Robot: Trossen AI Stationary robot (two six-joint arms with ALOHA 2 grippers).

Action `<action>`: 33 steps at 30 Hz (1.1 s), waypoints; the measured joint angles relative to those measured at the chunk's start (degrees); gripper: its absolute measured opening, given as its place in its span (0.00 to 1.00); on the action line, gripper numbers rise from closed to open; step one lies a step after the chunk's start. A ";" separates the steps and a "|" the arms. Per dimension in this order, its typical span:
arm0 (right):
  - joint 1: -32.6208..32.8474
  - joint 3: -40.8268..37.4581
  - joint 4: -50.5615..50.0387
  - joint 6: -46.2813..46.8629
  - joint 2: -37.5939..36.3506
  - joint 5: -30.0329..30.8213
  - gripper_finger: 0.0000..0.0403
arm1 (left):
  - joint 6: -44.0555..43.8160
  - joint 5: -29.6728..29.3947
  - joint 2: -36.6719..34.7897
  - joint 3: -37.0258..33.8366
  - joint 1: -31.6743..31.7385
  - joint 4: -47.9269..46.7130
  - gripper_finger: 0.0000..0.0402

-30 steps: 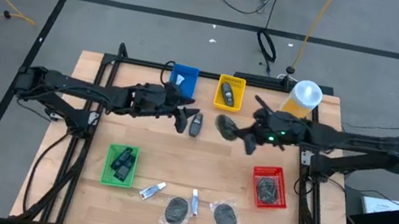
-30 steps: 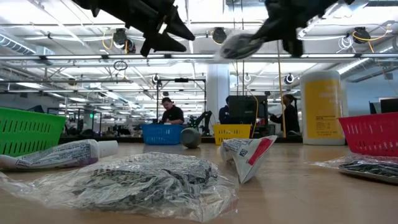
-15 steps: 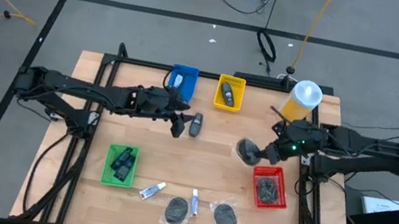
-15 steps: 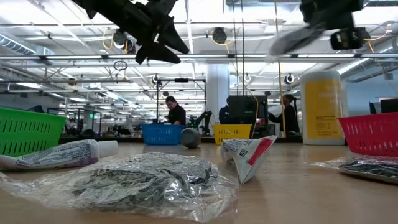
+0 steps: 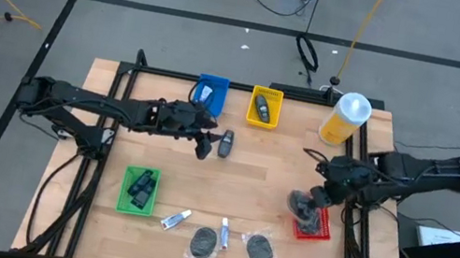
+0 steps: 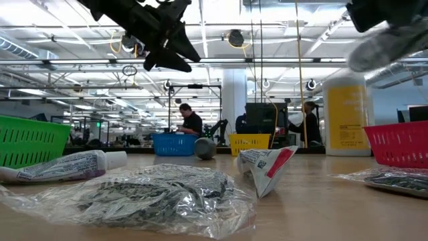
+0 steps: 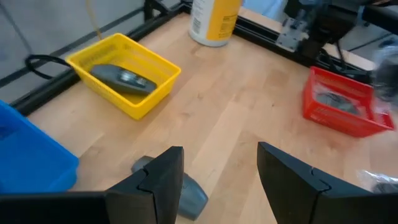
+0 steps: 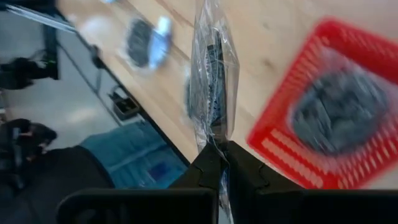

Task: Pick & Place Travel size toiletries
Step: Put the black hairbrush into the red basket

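Two small white toiletry tubes (image 5: 175,220) (image 5: 224,233) lie flat on the wood near the front edge; the low view shows them close up (image 6: 60,166) (image 6: 264,164). My right gripper (image 5: 313,199) is shut on a clear plastic bag with dark contents (image 5: 299,203), above the left rim of the red bin (image 5: 315,228). My left gripper (image 5: 205,144) hovers open at mid-table. It touches nothing, and a grey object (image 7: 189,194) lies on the table below its fingers. My right gripper pinches one end of the clear bag (image 8: 212,140) between its two fingertips. The bag (image 8: 214,74) runs out ahead of the fingers, edge-on to the wrist camera. The fingers slant downward. The bag is lifted clear, above the table and the red bin (image 8: 323,106).
A green bin (image 5: 140,189), a blue bin (image 5: 211,92) and a yellow bin (image 5: 264,107) holding a grey item stand on the table. A yellow bottle (image 5: 347,117) is at the far right. Two bagged dark items (image 5: 204,242) (image 5: 260,249) lie beside the tubes.
My right gripper has carried the bag from mid-table toward the right and near edges, to the red bin, rolling and tipping downward as it went. My left gripper has tipped slightly downward in place.
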 joint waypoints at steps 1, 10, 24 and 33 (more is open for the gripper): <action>0.70 0.00 -1.21 1.09 0.00 -0.04 0.00 | 0.03 0.99 0.00 0.00 0.00 0.00 0.50; 5.36 -0.11 -11.54 11.25 -0.75 1.70 0.00 | 0.56 10.36 0.00 0.00 -0.30 -4.99 0.50; 6.40 -15.72 3.76 13.78 -0.48 3.26 0.01 | -7.20 10.97 0.00 0.00 -7.34 -11.42 0.50; 6.40 -19.30 4.62 7.79 -0.73 1.51 0.18 | -14.83 13.11 0.00 0.00 -12.66 -11.73 0.50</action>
